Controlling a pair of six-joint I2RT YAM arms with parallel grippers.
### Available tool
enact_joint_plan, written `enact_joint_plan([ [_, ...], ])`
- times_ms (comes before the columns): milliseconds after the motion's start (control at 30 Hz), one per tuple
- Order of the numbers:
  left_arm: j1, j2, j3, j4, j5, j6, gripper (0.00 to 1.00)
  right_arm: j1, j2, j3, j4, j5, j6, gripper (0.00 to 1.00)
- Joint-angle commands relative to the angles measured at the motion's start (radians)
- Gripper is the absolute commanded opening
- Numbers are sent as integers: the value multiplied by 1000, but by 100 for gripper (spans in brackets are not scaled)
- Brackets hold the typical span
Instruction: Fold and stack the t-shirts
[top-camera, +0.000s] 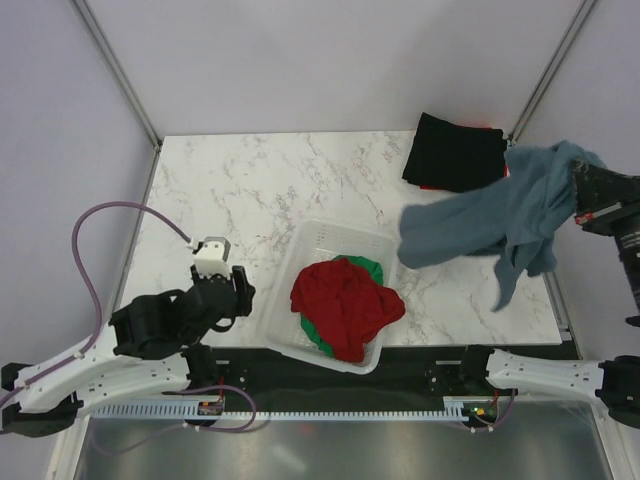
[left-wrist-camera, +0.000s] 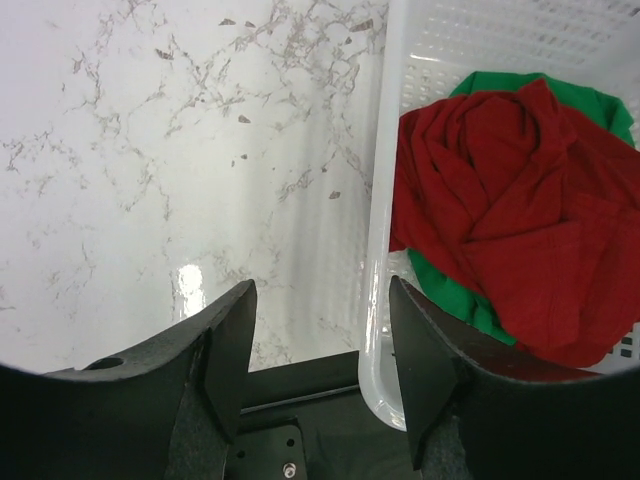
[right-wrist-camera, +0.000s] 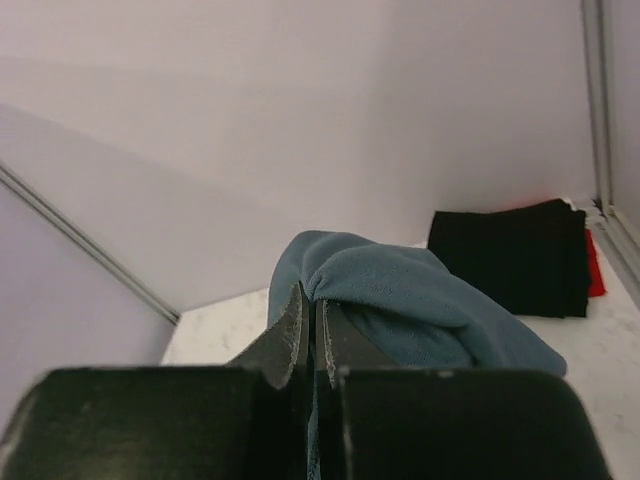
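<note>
With the right gripper (right-wrist-camera: 312, 325) clamped on the blue-grey tee (top-camera: 480, 225) hanging bunched over the right of the table (top-camera: 250, 180), it probably needed laying flat (the left gripper (left-wrist-camera: 320, 340) sat empty, jaws apart) before folding.

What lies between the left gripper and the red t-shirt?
Bare table next to the left gripper, then the white wall of the basket holding the red t-shirt. The left wrist view shows it.

Robotics laboratory test cell: marble-patterned table (top-camera: 250, 190) enclosed by plain pale wall panels (top-camera: 330, 60) on aluminium posts (top-camera: 117, 72); slotted cable duct (top-camera: 330, 413) along the near edge.
</note>
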Motion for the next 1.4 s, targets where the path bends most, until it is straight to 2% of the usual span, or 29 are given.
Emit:
enact_joint_plan([
  [0, 2, 60, -4, 22, -24, -33, 64, 2, 2, -98, -85, 67, 37, 0],
  [33, 2, 100, -7, 42, -17, -15, 64, 2, -9, -124, -106, 64, 48, 0],
  [133, 2, 175, -49, 160, 38, 30, 75, 2, -41, -278, -129, -26, 91, 0],
  [167, 10, 244, -58, 186, 70, 32, 80, 2, -43, -374, -134, -131, 95, 0],
  [200, 19, 295, -66, 204, 85, 32, 80, 2, -34, -420, -139, -176, 111, 0],
  [267, 81, 390, -66, 246, 161, 27, 81, 4, -15, -562, -162, -256, 160, 0],
  [300, 115, 498, -63, 258, 202, 36, 80, 2, -6, -609, -166, -317, 183, 0],
  [333, 152, 545, -60, 289, 241, 53, 80, 2, -10, -655, -157, -335, 256, 0],
  [367, 218, 597, -58, 306, 307, 65, 75, 2, -20, -746, -139, -356, 281, 0],
  [400, 241, 670, -47, 324, 331, 78, 74, 2, -50, -793, -113, -414, 305, 0],
  [500, 280, 763, -14, 393, 377, 139, 67, 2, -110, -933, -24, -477, 370, 0],
  [567, 317, 792, 12, 419, 406, 153, 54, 2, -119, -976, -10, -482, 401, 0],
  [600, 336, 822, 37, 422, 420, 151, 42, 2, -118, -982, -10, -485, 404, 0],
  [633, 391, 835, 49, 421, 459, 150, 19, 2, -116, -990, -10, -485, 410, 0],
  [700, 457, 852, 69, 419, 495, 116, 3, 2, -112, -991, -11, -488, 410, 0],
  [833, 655, 856, 86, 421, 572, 70, 2, 2, -118, -999, -13, -479, 413, 0],
  [933, 900, 873, 114, 432, 645, 35, 2, 2, -130, -1008, -14, -467, 416, 0],
  [1067, 1115, 945, 173, 442, 694, -19, 2, 4, -153, -1014, -16, -457, 413, 0],
  [1100, 1145, 965, 175, 474, 725, -74, 2, 2, -156, -1017, -17, -456, 411, 0],
  [1133, 1235, 993, 177, 500, 816, -106, 2, 2, -159, -1025, -16, -453, 410, 0],
  [1167, 1280, 1046, 184, 545, 890, -176, 2, 2, -159, -1031, -17, -453, 404, 0],
  [1333, 1303, 1247, 310, 658, 955, -376, 5, 2, -153, -1048, -21, -468, 407, 0],
  [1367, 1305, 1286, 388, 665, 955, -410, 6, 2, -155, -1051, -22, -474, 411, 0],
])
